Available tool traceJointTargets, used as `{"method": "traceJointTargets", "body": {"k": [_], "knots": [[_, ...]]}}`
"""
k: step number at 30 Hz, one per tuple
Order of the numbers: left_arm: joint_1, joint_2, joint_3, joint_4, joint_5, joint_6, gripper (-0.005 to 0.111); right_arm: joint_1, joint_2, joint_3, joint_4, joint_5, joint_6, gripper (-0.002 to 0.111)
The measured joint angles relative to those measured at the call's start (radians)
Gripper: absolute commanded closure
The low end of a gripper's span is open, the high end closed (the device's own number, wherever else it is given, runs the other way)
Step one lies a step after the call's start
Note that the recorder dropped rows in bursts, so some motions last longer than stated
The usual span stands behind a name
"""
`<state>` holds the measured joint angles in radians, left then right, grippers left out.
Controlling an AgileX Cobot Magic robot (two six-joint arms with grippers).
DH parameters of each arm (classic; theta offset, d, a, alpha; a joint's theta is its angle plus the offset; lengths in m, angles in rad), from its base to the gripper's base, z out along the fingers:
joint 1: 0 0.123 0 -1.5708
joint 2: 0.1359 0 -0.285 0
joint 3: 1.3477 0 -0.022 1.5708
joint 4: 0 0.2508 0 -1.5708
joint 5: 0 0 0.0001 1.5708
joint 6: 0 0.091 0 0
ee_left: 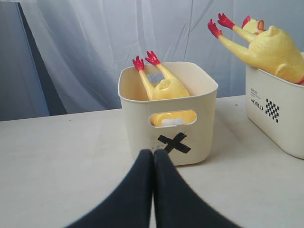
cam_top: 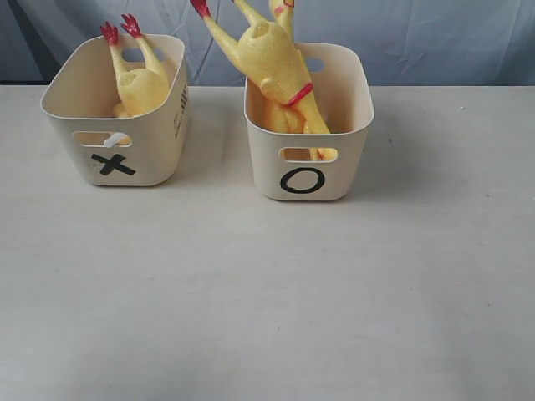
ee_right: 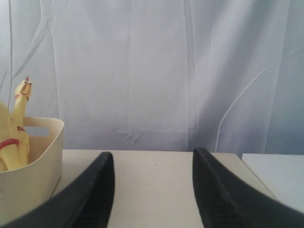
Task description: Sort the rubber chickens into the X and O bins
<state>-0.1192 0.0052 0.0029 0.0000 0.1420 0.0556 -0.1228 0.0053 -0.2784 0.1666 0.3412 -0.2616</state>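
The X bin (cam_top: 142, 154) stands at the back left with one rubber chicken (cam_top: 140, 83) head down in it, red feet up. The O bin (cam_top: 343, 109) beside it holds chickens (cam_top: 272, 58) sticking out above its rim. In the left wrist view my left gripper (ee_left: 153, 153) is shut and empty, high over the table some way in front of the X bin (ee_left: 199, 118). In the right wrist view my right gripper (ee_right: 153, 164) is open with nothing between its fingers, and the O bin (ee_right: 33, 183) with a chicken's head (ee_right: 23, 89) lies off to one side. Neither gripper shows in the exterior view.
A pale curtain (cam_top: 435, 38) hangs behind the white table (cam_top: 267, 292). The table's far edge runs just behind the bins. A separate white surface (ee_right: 280, 171) adjoins the table in the right wrist view.
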Motion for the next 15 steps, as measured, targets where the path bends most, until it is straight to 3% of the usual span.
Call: {"method": "traceJointTargets", "body": {"k": [15], "knots": [[0.000, 0.000, 0.000, 0.000, 0.000, 0.000, 0.107, 0.058, 0.000, 0.120, -0.027, -0.023, 0.034, 0.060]]}}
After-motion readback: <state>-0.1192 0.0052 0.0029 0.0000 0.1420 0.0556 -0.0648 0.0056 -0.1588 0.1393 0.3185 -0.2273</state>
